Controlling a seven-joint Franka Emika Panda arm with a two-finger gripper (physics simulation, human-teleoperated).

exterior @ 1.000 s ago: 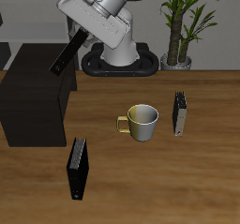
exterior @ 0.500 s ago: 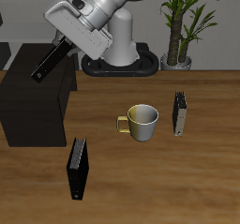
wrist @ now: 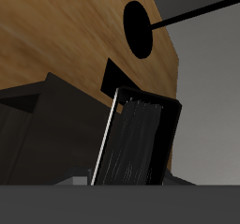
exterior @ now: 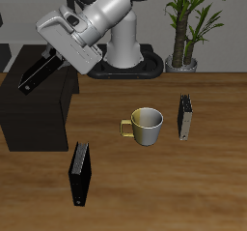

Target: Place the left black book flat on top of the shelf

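My gripper [exterior: 59, 56] is shut on the left black book [exterior: 39, 72], a slim all-black hardcover. I hold it tilted in the air above the flat top of the shelf [exterior: 34, 114], a low, wide matte-black cabinet at the table's side. The book's lower end hangs close over the shelf top, and I cannot tell whether it touches. In the wrist view the book [wrist: 141, 143] fills the middle, with its thin pale edge showing, and the shelf [wrist: 42, 125] lies beside and behind it. My fingers partly show there, at the bottom.
A second black book [exterior: 81, 173] stands upright near the table's front edge, in front of the shelf. A yellow mug [exterior: 146, 126] sits mid-table, with a small grey book [exterior: 184, 117] beside it. A potted plant [exterior: 183, 32] stands at the back.
My arm has swung sideways and down with the book, from beside the robot's base to over the shelf top. The other things have not moved.
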